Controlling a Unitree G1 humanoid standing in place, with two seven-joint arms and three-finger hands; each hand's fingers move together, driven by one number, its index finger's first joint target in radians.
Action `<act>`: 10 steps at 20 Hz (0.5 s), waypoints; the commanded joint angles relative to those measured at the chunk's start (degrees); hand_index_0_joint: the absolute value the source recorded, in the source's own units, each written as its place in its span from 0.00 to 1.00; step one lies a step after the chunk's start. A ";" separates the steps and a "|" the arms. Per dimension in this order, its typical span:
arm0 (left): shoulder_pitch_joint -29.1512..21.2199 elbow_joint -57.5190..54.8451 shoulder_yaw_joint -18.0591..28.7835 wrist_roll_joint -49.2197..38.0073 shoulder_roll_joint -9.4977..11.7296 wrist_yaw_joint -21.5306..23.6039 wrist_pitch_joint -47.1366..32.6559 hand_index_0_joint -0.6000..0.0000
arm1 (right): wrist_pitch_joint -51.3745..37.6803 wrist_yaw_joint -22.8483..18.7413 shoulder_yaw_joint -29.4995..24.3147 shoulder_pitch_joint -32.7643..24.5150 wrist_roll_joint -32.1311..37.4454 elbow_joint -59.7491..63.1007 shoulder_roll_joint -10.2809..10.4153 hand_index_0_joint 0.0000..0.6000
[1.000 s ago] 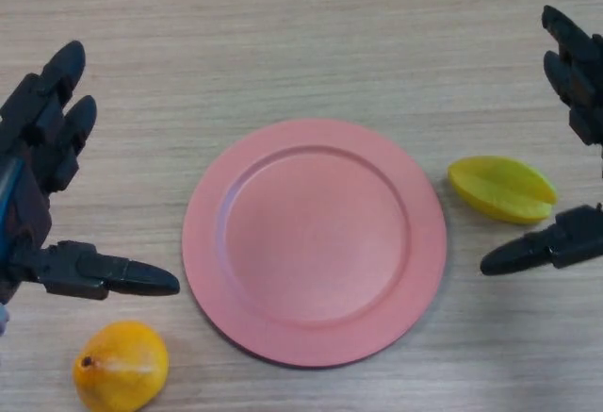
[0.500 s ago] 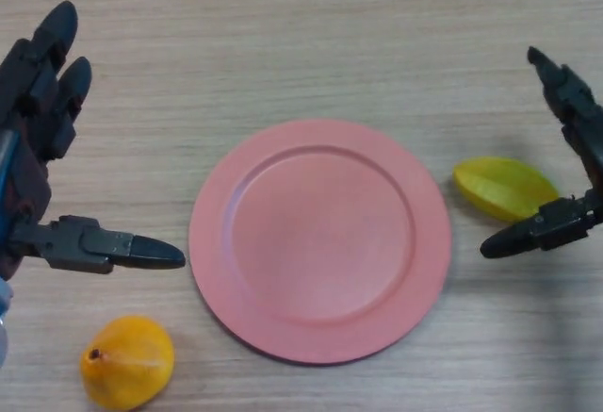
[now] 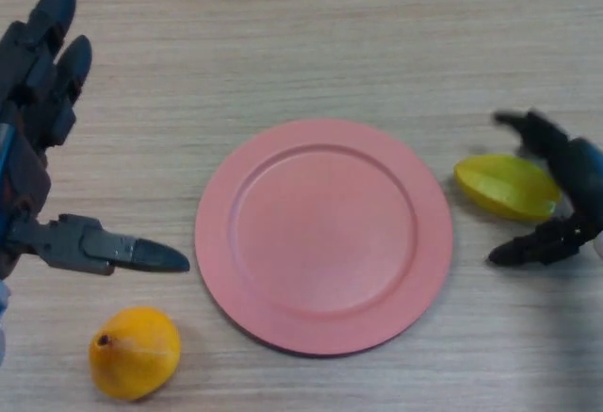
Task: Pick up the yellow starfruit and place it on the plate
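Note:
The yellow starfruit (image 3: 504, 186) lies on the wooden table just right of the pink plate (image 3: 323, 233), which holds nothing. My right hand (image 3: 577, 178) reaches in from the right edge and brackets the fruit. Its fingers (image 3: 529, 129) bend over the fruit's far side. Its thumb (image 3: 528, 247) points left on the near side, with a strip of table showing between thumb and fruit. My left hand (image 3: 26, 181) hovers open at the left edge, fingers pointing away and thumb stretched toward the plate.
A round orange-yellow fruit (image 3: 134, 351) sits on the table near the front left, below my left thumb and left of the plate. The wooden tabletop (image 3: 311, 44) extends beyond the plate.
My right hand has dropped toward the starfruit, and its fingers have bent from straight to curved over the fruit's far side. The view has shifted slightly. The starfruit has stayed where it was.

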 commanded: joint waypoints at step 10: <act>1.48 -6.58 3.73 -1.80 0.33 -1.93 -0.53 1.00 | 6.08 -6.05 -4.69 -2.84 6.19 -15.44 0.40 1.00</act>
